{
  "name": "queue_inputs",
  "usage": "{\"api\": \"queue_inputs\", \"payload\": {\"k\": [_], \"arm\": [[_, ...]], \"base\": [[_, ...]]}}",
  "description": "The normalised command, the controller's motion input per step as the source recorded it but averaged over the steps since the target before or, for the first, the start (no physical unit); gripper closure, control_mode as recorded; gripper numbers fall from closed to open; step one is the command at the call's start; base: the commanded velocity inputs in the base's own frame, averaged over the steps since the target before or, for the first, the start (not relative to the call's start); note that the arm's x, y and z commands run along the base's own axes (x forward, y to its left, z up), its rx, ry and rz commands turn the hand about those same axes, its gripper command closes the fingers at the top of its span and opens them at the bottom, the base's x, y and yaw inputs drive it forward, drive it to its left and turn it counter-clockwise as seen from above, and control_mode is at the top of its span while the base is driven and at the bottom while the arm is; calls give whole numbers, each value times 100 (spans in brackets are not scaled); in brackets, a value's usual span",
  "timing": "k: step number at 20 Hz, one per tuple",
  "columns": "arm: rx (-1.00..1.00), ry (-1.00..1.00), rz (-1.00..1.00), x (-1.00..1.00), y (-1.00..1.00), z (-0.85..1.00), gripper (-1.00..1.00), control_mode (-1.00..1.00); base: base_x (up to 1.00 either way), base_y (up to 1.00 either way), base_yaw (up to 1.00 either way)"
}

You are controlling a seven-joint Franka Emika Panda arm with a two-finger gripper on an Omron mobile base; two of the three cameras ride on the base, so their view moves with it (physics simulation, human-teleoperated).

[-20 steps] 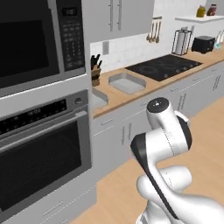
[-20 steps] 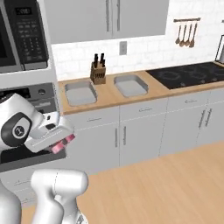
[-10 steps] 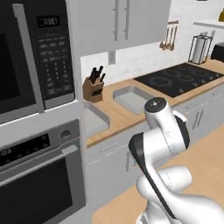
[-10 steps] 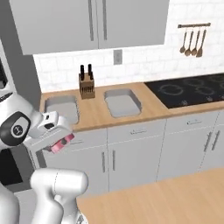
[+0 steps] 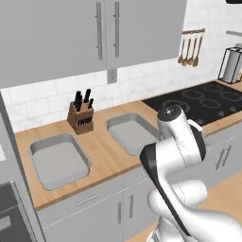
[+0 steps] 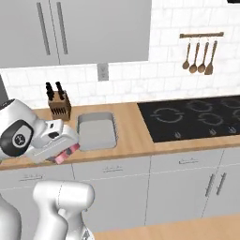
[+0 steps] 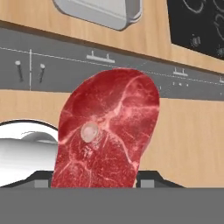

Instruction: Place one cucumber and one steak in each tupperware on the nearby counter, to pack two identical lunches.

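The claw (image 6: 65, 152) is clamped on a steak (image 7: 107, 131), held in the air in front of the table (image 5: 108, 158). In the hand view its long axis runs up from the fingertips, rounded end toward the cabinet fronts. Two grey trays (image 5: 59, 159) (image 5: 132, 132) lie on the table, a knife block (image 5: 81, 116) behind them, the black stovetop (image 6: 192, 117) to the right.

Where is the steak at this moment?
The steak is held in the gripper, in front of the counter, below the tupperware nearer the stovetop.

Wood counter (image 5: 111, 158) w/ 2 tupperware (image 5: 59, 159), knife block (image 5: 81, 115)
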Motion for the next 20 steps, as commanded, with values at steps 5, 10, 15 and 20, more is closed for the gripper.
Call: {"api": "queue_inputs", "payload": {"k": [5, 10, 15, 20], "arm": [[10, 2, 19, 40, 0, -4, 100, -100], [22, 8, 36, 100, 0, -9, 100, -100], [6, 5, 16, 100, 24, -66, 100, -100], [0, 3, 1, 100, 50, -57, 100, -100]], "base": [[60, -23, 27], [0, 0, 0], [0, 0, 0], [0, 0, 0]]}}
